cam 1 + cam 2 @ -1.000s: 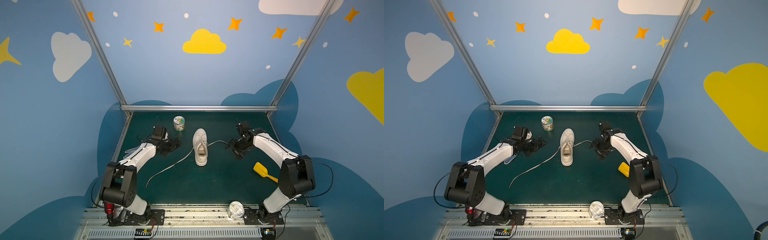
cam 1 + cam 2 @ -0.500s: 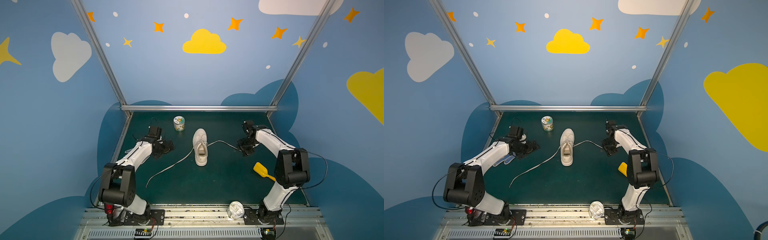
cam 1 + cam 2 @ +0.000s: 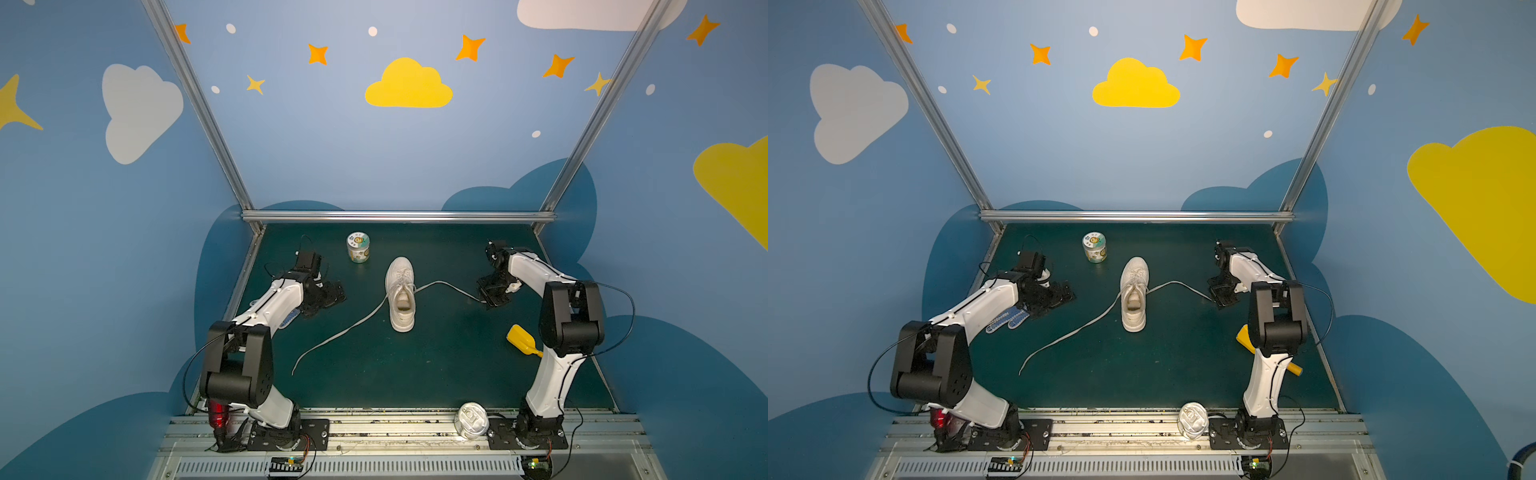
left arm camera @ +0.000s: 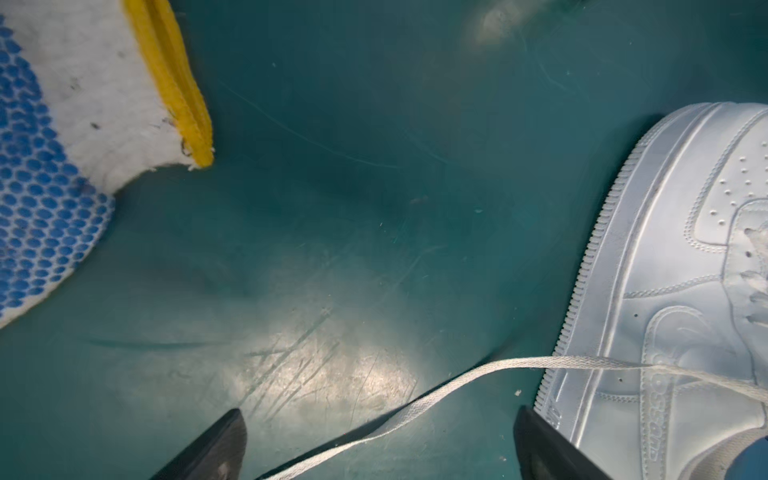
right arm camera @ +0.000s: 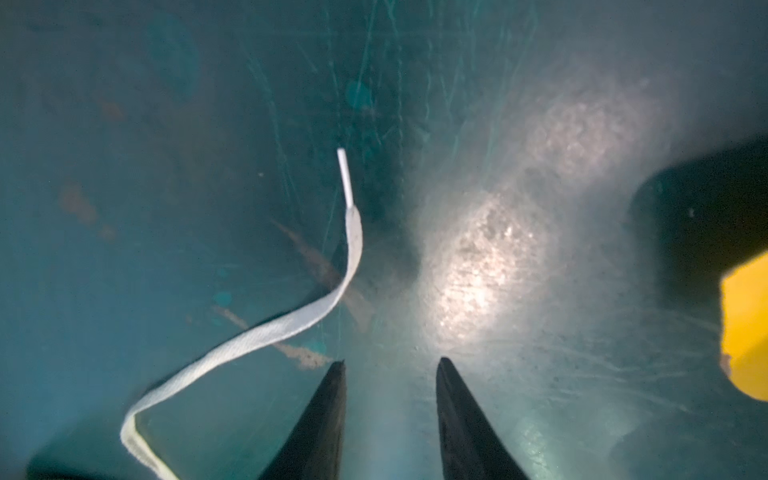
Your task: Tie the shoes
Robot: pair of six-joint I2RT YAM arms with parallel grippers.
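Where the sneaker (image 4: pixel 673 257) bears embossed lettering (image 4: pixel 660 419), nothing reads clearly.

A: State of the left arm (image 3: pixel 274 303)?
B: Stretched forward and low. The left gripper (image 4: pixel 378 432) is pitched down, jaws spread wide.
A: And the right arm (image 3: pixel 536 270)?
B: Wrist turned inward. The right gripper (image 5: pixel 390 374) is pitched down, jaws set narrow, gap visible between tips.
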